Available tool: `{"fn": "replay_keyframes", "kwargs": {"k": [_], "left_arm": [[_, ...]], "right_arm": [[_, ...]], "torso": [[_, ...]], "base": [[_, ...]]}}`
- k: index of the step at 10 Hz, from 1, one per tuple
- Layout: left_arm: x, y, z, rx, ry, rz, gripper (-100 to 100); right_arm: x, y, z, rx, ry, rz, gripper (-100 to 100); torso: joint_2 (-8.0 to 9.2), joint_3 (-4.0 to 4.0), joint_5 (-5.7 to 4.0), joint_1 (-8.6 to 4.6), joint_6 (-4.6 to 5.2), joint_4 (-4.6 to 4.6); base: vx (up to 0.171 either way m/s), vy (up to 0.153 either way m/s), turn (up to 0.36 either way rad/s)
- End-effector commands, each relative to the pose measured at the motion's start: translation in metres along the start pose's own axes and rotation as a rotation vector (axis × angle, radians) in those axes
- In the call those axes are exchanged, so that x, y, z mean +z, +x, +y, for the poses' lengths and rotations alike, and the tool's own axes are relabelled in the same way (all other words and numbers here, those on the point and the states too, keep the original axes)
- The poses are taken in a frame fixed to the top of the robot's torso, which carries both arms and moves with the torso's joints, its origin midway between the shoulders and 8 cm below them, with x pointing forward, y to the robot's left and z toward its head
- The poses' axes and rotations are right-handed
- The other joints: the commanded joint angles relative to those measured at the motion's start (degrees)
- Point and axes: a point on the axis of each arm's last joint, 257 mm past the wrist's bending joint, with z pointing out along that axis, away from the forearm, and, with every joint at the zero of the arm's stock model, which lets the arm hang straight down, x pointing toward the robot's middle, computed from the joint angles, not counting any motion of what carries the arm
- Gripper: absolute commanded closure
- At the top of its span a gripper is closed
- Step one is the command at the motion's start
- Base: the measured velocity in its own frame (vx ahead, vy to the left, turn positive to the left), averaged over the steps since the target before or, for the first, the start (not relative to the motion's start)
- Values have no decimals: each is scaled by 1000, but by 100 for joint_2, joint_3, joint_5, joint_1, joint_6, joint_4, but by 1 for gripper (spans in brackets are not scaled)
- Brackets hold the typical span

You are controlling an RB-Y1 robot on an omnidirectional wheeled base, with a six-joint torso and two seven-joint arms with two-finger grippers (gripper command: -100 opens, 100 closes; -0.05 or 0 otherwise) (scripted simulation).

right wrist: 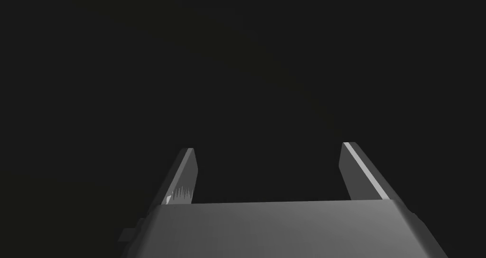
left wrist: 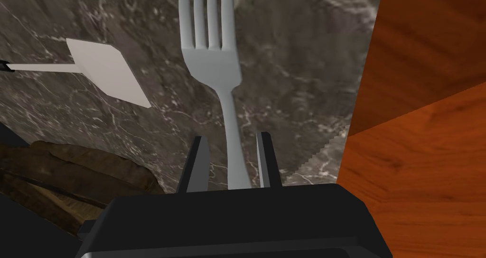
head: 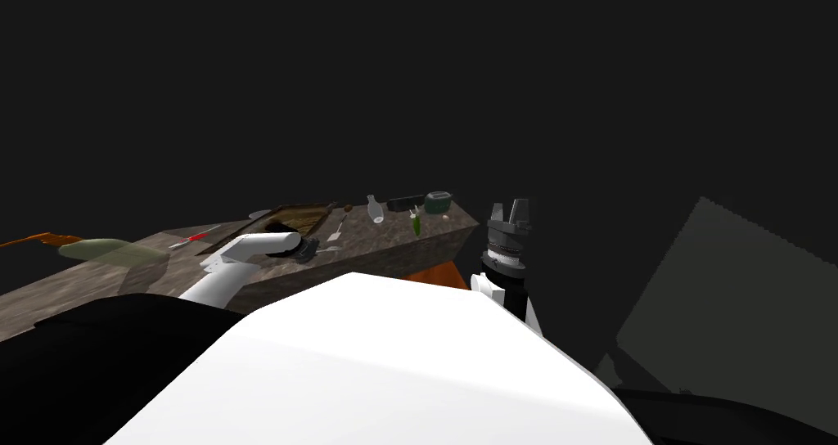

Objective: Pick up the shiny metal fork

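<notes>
A light grey metal fork (left wrist: 211, 56) lies flat on the dark marbled counter (left wrist: 294, 70), tines pointing away from my hand. My left gripper (left wrist: 232, 139) straddles its handle near the end. The fingers (left wrist: 199, 160) are drawn in narrow, but a thin strip of counter shows on each side of the handle. In the head view the left gripper (head: 307, 250) sits low on the counter near its front edge, with the fork (head: 329, 249) just past it. My right gripper (head: 518, 211) stands open and empty, held up off the counter's right end.
A white spatula (left wrist: 109, 72) lies beside the fork. A brown wooden board (left wrist: 71, 170) is near the hand. The counter's edge drops to an orange wooden cabinet side (left wrist: 417, 127). Farther back stand a clear bottle (head: 375, 209), a green item (head: 416, 223) and a dark pot (head: 438, 201).
</notes>
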Motion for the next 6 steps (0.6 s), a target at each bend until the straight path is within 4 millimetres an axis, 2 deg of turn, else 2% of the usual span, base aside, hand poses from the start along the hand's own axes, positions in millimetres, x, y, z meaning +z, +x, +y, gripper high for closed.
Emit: {"fn": "replay_keyframes", "kwargs": {"k": [1, 2, 3, 5, 6], "left_arm": [[-2, -8, 7, 3, -10, -3, 100], [-3, -5, 7, -1, -10, 12, 100], [-4, -12, 14, 3, -22, 4, 100], [-4, -10, 13, 2, -21, 12, 100], [-4, -9, 13, 0, -20, 14, 0]], "right_arm": [[0, 0, 0, 0, 0, 0, 0], [0, 0, 0, 0, 0, 0, 0], [0, 0, 0, 0, 0, 0, 0], [0, 0, 0, 0, 0, 0, 0], [0, 0, 0, 0, 0, 0, 0]], "torso": [[0, 0, 0, 0, 0, 0], [0, 0, -1, -1, -4, -1], [0, 0, -1, -2, 1, 0], [0, 0, -2, -2, 0, 0], [6, 3, -1, 5, 0, 1]], "base": [[42, -39, -1], [37, -36, 19], [43, -37, 3], [22, -20, 8], [0, 0, 0]]}}
